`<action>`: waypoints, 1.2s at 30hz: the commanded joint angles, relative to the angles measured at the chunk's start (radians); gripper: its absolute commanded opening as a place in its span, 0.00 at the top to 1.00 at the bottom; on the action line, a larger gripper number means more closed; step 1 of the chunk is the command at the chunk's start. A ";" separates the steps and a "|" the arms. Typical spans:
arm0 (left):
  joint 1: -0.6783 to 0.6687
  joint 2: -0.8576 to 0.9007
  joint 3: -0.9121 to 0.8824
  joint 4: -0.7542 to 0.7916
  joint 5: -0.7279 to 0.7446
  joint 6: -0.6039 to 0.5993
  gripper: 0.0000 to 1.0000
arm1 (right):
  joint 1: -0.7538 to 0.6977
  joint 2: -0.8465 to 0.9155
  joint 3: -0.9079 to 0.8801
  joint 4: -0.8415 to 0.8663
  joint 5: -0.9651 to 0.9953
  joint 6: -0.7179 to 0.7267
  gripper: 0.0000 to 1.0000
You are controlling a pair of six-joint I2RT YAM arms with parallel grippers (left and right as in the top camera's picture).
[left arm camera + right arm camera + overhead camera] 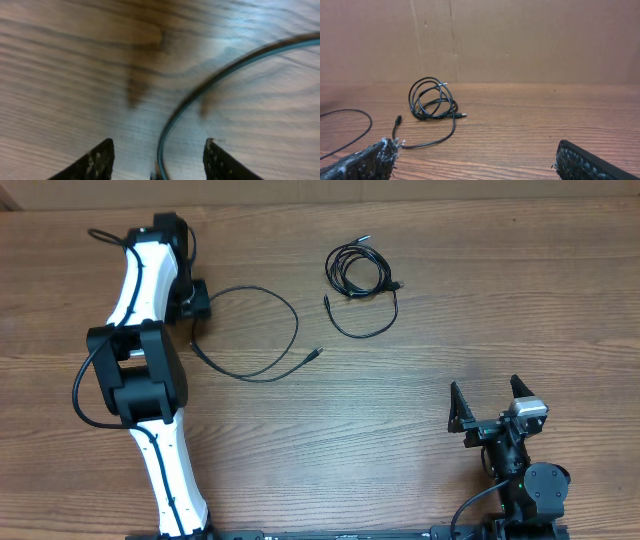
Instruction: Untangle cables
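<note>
Over on the left, the left claw (197, 302) points down at the wood-grain counter (400, 440), its fingers spread and released. Its wrist view is blurred, but the loose cable (172, 117) seems to run between the two fingers (97, 160) without touching either. From overhead that same loose cable (296, 328) lies in one wide open loop just right of the claw, ending in a small plug toward the middle of the counter.

Further right and toward the far edge, the coiled bundle (357, 272) lies in several tight loops, with one tail curving down and back to a plug. The right wrist view shows what the overhead does not: part of the coil (432, 97) stands up off the counter, and a plain brown wall (520, 40) rises behind it.

At the near right, the right claw (488, 390) is parted wide, gripping nothing, well apart from both cables.
</note>
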 commanded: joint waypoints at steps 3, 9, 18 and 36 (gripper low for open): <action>0.001 0.011 -0.133 0.066 -0.027 0.013 0.46 | -0.002 -0.002 -0.010 0.004 0.005 -0.006 0.00; 0.029 0.011 -0.148 0.084 0.056 0.015 0.52 | -0.002 -0.002 -0.010 0.004 0.005 -0.006 0.00; 0.065 0.011 -0.148 0.118 0.361 0.064 0.75 | -0.002 -0.002 -0.010 0.004 0.005 -0.006 0.00; 0.068 -0.039 0.201 -0.043 0.481 -0.129 0.96 | -0.002 -0.002 -0.010 0.004 0.005 -0.006 0.00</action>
